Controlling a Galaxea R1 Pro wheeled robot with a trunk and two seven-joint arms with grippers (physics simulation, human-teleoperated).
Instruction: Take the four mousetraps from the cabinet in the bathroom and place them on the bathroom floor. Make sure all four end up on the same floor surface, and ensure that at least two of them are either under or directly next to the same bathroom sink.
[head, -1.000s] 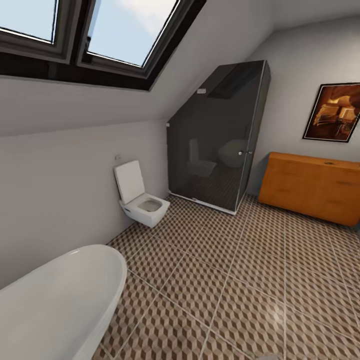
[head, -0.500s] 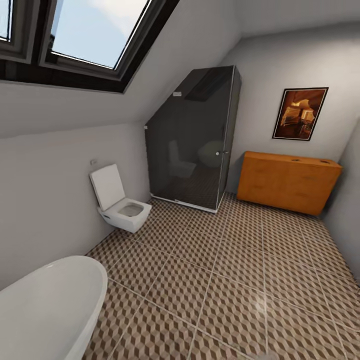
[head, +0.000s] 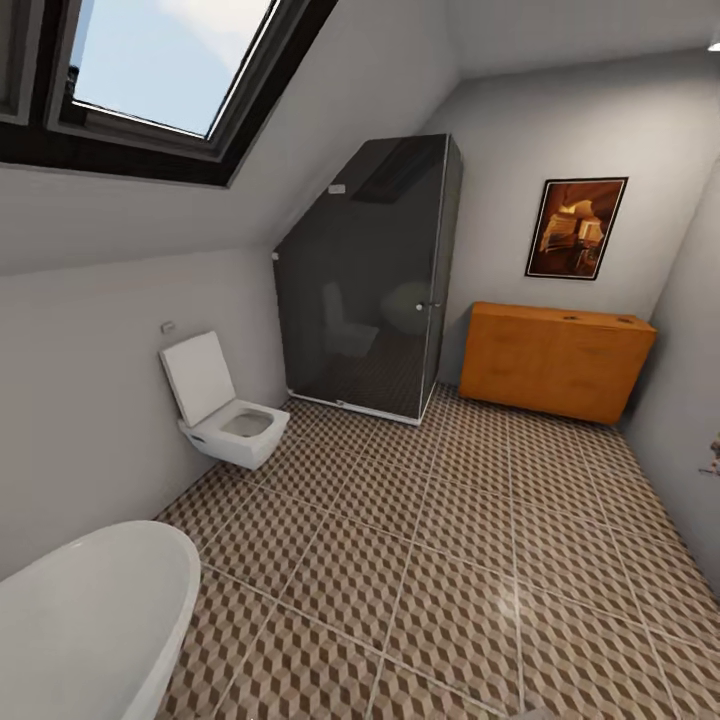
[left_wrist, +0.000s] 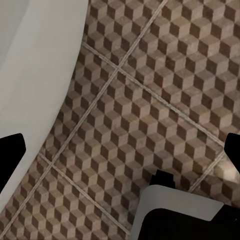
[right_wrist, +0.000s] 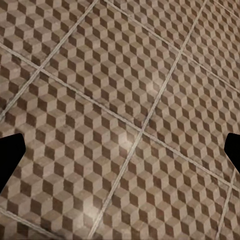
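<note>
The head camera has swung to the right since a second ago, so the whole room sits further left in the picture. The cabinet (head: 556, 360), cut off at the right edge before, now shows whole against the far wall, under a framed picture (head: 576, 227) and just right of the dark glass shower (head: 370, 280). Two small dark marks lie on its top, too small to tell what they are. The toilet (head: 222, 405) and the bathtub (head: 85, 620) have slid left with the turn, and a strip of the right wall has come into sight. None of these things has itself moved.

The bathroom floor (head: 430, 560) spreads bare between bathtub and cabinet.

In the left wrist view the left gripper (left_wrist: 120, 152) hangs over the cube-pattern tiles, its black fingers (left_wrist: 11, 155) spread wide with nothing between them; the white side of the bathtub lies just beyond one finger, and a white and black part of the robot (left_wrist: 175, 210) sits below them. In the right wrist view the right gripper (right_wrist: 120, 152) is likewise spread and empty, with only floor tiles between and beyond its fingers.
</note>
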